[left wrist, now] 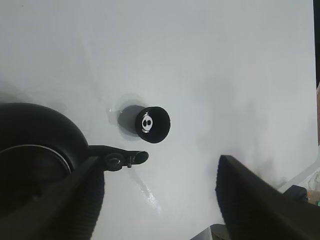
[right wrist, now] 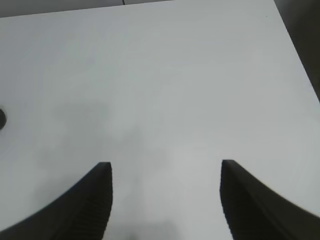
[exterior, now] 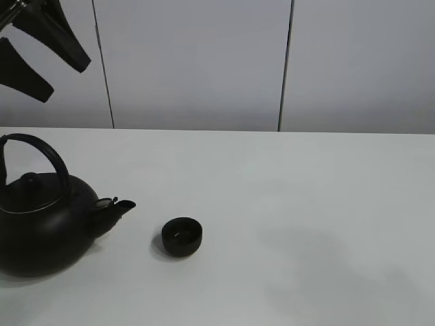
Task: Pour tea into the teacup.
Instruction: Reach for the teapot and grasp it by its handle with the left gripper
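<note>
Overhead, ext. high view: the left tool point(exterior: 62, 81) hangs in the upper left of the frame, clear of the surface point(exterior: 312, 197). Its two dark fingers point(exterior: 54, 34) are spread apart w/ nothing between them.

Below it, at lower left, a large round black kettle point(exterior: 41, 234) stands upright on the surface, cut by the frame edge. Its arched handle point(exterior: 47, 151) is raised over the lid point(exterior: 30, 193). Its spout point(exterior: 117, 207) points toward the right of the frame.

The teacup point(exterior: 182, 236), small, low and black, stands upright on the surface just right of the spout tip, near it but not touching. A strip of bare surface lies between the two. It sits left of frame centre, in the lower half.

Left wrist view: same layout seen from above, w/ cup mouth facing the camera. A bright glint point(left wrist: 146, 123) sits inside the bowl; liquid or bare base, cannot tell. The ribbed fingers stand wide apart, one over the kettle body.

Right wrist view: the right tool point(right wrist: 165, 164) is also spread wide and holds nothing, w/ only pale surface beneath. A dark sliver point(right wrist: 1, 119) is cut by the frame edge; identity cannot be told. This tool does not show in the ext. view.

Background: pale wall panels point(exterior: 197, 61) w/ dark vertical seams.
</note>
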Motion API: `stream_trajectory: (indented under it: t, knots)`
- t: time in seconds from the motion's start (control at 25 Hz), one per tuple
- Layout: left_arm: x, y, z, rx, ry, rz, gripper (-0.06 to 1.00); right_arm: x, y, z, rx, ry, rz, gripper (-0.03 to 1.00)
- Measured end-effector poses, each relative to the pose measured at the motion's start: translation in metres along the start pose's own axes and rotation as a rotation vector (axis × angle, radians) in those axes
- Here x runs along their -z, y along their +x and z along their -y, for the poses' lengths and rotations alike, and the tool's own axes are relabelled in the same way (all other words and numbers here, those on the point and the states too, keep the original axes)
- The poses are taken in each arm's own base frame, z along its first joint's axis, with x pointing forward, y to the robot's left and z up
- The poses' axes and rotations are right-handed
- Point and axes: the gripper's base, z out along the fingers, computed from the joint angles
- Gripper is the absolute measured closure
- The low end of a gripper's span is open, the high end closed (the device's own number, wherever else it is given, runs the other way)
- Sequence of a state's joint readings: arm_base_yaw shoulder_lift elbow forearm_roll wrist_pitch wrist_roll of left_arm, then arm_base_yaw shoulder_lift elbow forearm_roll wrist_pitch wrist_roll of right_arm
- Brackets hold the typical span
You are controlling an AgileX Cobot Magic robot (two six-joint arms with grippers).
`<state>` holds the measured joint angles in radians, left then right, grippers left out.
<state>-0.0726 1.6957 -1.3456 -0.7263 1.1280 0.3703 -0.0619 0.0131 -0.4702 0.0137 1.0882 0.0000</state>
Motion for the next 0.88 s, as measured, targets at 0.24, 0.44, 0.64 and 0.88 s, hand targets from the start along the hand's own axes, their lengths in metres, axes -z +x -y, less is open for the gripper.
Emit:
stream_trajectory:
  t: [0.24,0.44,0.64,0.88]
  knots:
    - [0.000,0.000,0.000,0.000,0.000,0.000,0.47,0.000,0.000,0.000,-0.027,-0.007,0.000,0.53]
    - [0.000,-0.002,-0.001,-0.002,-0.009,0.020,0.47,0.000,0.000,0.000,-0.027,-0.007,0.000,0.53]
    - [0.000,-0.002,-0.001,-0.025,-0.010,0.018,0.47,0.000,0.000,-0.001,-0.029,-0.009,0.000,0.53]
    - [0.011,0.000,0.007,-0.170,-0.020,0.053,0.47,0.000,0.000,-0.001,-0.030,-0.010,0.003,0.53]
